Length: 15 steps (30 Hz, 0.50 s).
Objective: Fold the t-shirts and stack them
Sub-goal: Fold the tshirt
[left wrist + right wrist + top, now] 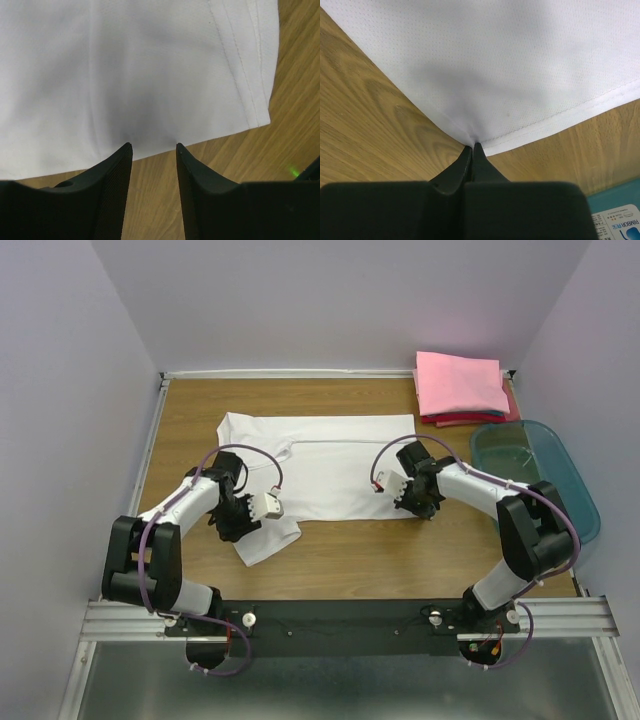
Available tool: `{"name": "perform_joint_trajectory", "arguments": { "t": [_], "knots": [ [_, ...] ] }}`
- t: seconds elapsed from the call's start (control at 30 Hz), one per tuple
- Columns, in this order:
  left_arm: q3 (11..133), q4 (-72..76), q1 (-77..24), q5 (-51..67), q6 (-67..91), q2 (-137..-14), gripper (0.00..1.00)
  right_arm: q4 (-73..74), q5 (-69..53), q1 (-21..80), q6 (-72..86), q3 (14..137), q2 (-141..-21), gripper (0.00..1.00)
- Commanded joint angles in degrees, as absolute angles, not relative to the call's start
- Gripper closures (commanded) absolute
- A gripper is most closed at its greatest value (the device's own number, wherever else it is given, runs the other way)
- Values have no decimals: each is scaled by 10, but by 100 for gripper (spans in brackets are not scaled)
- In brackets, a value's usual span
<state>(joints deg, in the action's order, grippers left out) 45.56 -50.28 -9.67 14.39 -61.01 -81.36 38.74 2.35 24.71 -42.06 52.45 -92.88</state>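
Looking at the jaws first: the right gripper (472, 146) is pinched fully closed on the white t-shirt (510, 70). Its fingertips meet right at the cloth's edge, where a stitched hem (560, 122) runs off to the right. The left gripper (154, 150) is a different story. Its jaws stand apart with a moderate gap and nothing between them, with the tips right at the shirt's near edge over the wooden table (220, 165). Whether they actually touch the fabric, I can't tell.

The left wrist view picks up a double-stitched hem (250, 75) down the right side of the cloth, which the overhead view is too far off to show. The right wrist view catches a corner of the teal plastic bin (620, 200) with a white label (617, 225), print too small to read properly.

Only the top view gives the whole layout. The white shirt lies spread across the middle of the table, with one sleeve (262, 540) poking out toward the near left, by the left arm. The bin sits on the right side, and I can't make out what's in it from up there. Just behind it, in the far right corner, is a folded stack with a pink t-shirt (460, 380) on top and a red one (470, 421) peeking out underneath
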Motion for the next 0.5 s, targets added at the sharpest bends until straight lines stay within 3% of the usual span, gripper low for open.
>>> {"name": "perform_joint_trajectory", "arguments": {
  "t": [0.0, 0.2, 0.47],
  "knots": [
    [445, -446, -111, 110, -598, -824, 51, 374, 32, 249, -421, 511, -945, 99],
    [421, -429, -118, 104, -605, -839, 54, 375, 34, 249, -417, 508, -941, 100],
    [430, -446, -119, 93, -617, -861, 88, 376, 33, 249, -414, 512, -938, 99]
  ]
}}
